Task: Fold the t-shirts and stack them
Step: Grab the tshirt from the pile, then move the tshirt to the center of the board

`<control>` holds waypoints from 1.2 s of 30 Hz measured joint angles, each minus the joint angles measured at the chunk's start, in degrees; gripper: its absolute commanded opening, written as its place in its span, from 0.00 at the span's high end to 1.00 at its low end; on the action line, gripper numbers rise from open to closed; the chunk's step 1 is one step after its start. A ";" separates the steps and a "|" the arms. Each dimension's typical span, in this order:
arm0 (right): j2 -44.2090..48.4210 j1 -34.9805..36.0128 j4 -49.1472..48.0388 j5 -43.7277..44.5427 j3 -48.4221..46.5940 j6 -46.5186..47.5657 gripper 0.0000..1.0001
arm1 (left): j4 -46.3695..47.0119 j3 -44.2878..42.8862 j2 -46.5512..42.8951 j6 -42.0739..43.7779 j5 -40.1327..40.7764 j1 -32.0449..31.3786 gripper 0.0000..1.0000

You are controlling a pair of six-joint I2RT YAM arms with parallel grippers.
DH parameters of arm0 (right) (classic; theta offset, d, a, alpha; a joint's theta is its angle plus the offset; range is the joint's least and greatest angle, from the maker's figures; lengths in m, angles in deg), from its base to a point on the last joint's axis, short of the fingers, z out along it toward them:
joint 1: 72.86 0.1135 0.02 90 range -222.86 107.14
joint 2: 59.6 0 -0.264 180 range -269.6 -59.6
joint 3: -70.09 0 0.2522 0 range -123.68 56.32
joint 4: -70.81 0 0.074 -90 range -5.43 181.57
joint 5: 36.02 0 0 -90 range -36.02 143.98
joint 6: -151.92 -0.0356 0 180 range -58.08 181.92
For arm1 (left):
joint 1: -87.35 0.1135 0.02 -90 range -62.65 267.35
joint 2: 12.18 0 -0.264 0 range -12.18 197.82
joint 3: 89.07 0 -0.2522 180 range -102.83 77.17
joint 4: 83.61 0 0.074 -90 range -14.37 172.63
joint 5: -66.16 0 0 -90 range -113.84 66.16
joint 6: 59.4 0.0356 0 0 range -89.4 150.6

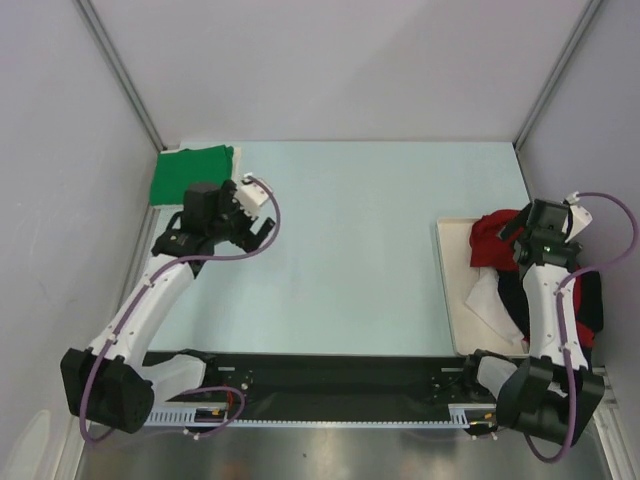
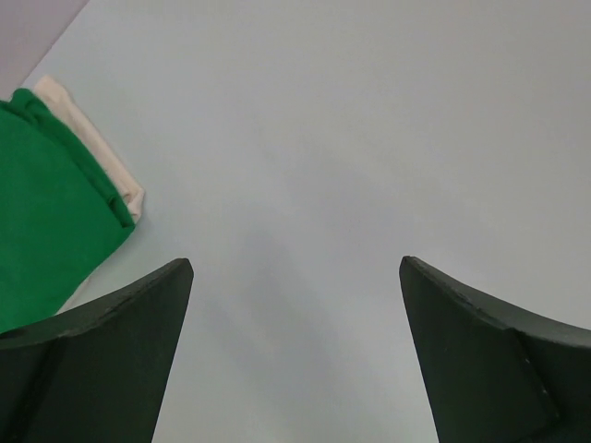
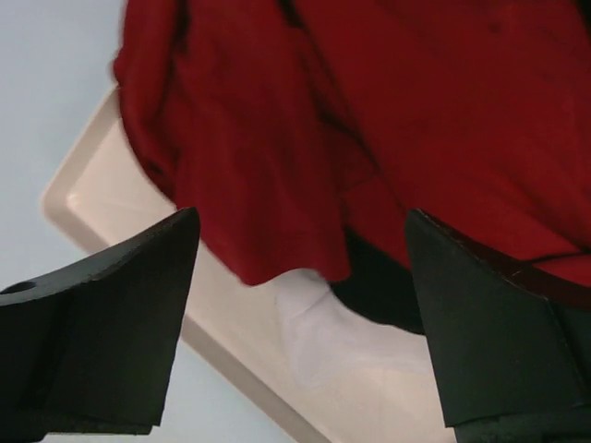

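We see a pale blue-green table (image 1: pixel 370 250) closed in on three sides by plain lilac-grey walls (image 1: pixel 340 60), slim metal posts (image 1: pixel 120 75) at the two far corners. Soft, even light covers it; along its near edge we find a black strip (image 1: pixel 330 375).

No text, number or brand mark can be read on the green t-shirt (image 1: pixel 190 172) or the red t-shirt (image 3: pixel 369 111) (pale markings on the black rail (image 1: pixel 330 385) are too small to read).

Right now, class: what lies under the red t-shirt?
A black garment and white cloth peek out beneath the red t-shirt, all on a cream board; anything further under is covered.
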 measured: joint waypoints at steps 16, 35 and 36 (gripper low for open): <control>-15.06 -6.80 -5.95 -2.86 -0.11 0.33 1.00 | -3.39 -2.86 7.37 -2.62 10.67 -5.75 0.00; -11.06 38.36 2.12 -1.07 -48.52 9.44 1.00 | -3.30 -2.86 9.44 -2.80 18.64 -5.31 0.00; -11.04 40.15 1.81 -2.21 -50.07 9.55 1.00 | -3.30 -2.86 9.44 -2.86 19.02 -5.05 0.00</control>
